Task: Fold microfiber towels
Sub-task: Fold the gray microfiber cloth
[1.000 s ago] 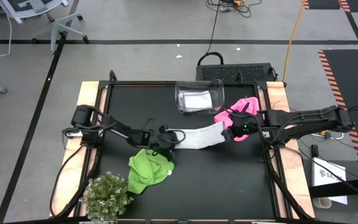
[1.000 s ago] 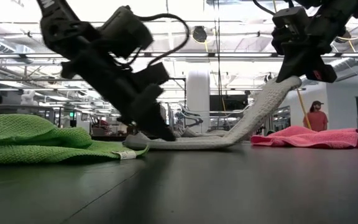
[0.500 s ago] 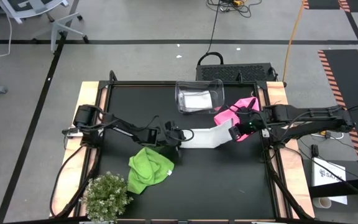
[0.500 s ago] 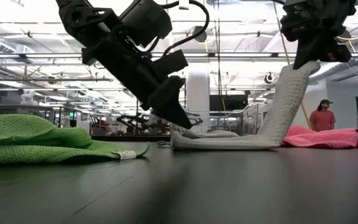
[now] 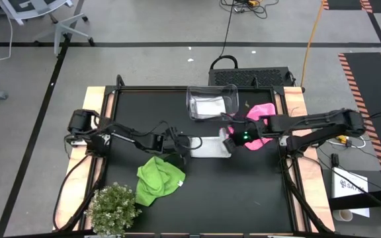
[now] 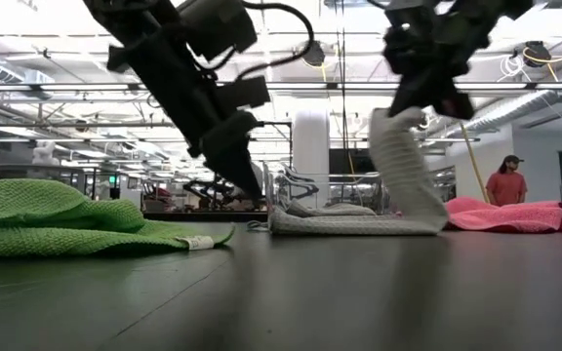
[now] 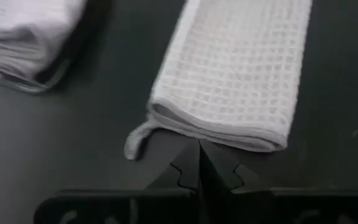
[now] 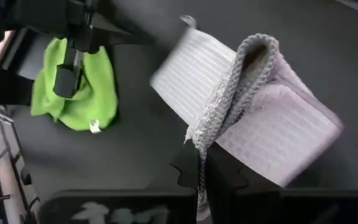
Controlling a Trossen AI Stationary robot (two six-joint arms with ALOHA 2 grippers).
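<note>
At the left front corner of the table point(image 5: 197, 198) stands a small bushy plant point(image 5: 114, 208), and just beside it lies the lime green towel point(image 5: 159, 180), crumpled on the dark surface. The left gripper point(image 5: 189, 143) is above the table near the middle, close to the left end of the white towel point(image 5: 207, 147); its fingers are pressed together and hold nothing, and the folded end of the cloth with a small loop lies just in front of them in the left wrist view. The white towel lies flat at this end, and its right end stands up from the table in the low view. The right gripper point(image 5: 227, 138) is clenched on this raised end and holds it above the flat part. Behind the towel is a clear plastic bin point(image 5: 211, 102) with another white cloth inside. The pink towel point(image 5: 262, 112) lies near the right edge, partly under the right arm.
</note>
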